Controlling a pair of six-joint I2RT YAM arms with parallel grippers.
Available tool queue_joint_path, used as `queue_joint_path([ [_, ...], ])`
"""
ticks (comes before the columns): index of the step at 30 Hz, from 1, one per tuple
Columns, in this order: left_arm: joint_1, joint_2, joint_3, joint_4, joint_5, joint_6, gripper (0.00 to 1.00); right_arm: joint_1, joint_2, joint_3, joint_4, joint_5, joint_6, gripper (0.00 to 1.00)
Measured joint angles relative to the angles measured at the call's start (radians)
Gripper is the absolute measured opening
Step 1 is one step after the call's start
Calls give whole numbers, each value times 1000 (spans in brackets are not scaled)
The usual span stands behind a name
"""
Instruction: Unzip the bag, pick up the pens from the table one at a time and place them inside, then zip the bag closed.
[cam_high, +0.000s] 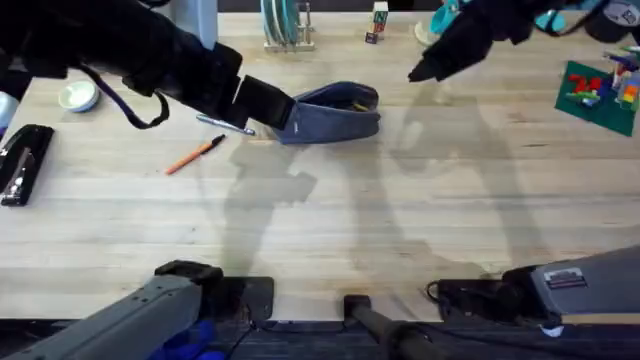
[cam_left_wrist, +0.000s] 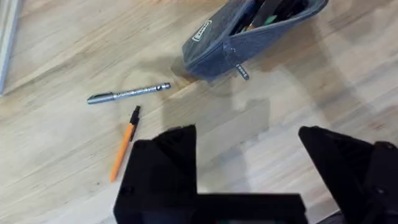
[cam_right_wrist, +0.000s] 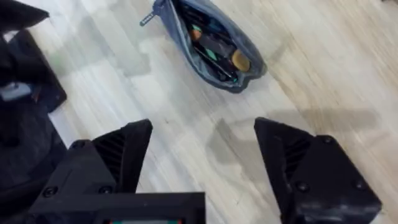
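Note:
The blue-grey bag (cam_high: 340, 110) lies at the table's far middle, its zip open and several items showing inside (cam_right_wrist: 214, 46). An orange pen (cam_high: 195, 155) lies left of it on the table (cam_high: 330, 220). A silvery pen (cam_high: 226, 125) is closer to the bag, partly under my left arm. My left gripper (cam_high: 264, 104) hovers by the bag's left end; it stands open and empty (cam_left_wrist: 249, 146), with both pens (cam_left_wrist: 127, 94) (cam_left_wrist: 123, 149) and the bag (cam_left_wrist: 249, 37) ahead of it. My right gripper (cam_high: 428, 66) hangs raised to the right of the bag, open and empty (cam_right_wrist: 202, 149).
A black stapler (cam_high: 20, 162) sits at the left edge, a white bowl (cam_high: 78, 96) behind it. A dish rack (cam_high: 285, 25) and a small box (cam_high: 378, 24) stand at the back. A green plate with toy bricks (cam_high: 598, 95) lies far right.

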Motion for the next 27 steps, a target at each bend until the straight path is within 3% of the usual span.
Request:
queue_joint_path([
  [1,0,0,0,0,0,0,996,-20,-55,-69,36,1,15,997],
  [4,0,0,0,-2,0,0,996,-27,-120,-135,65,21,29,997],
  [7,0,0,0,-5,0,0,995,-27,-300,-287,115,83,69,997],
  [13,0,0,0,-5,0,0,995,-27,-428,-397,119,94,89,997],
  [23,0,0,0,-5,-3,-4,995,-27,-519,-447,119,98,99,998],
  [27,0,0,0,3,-48,-43,996,-27,-522,-447,119,98,102,998],
])
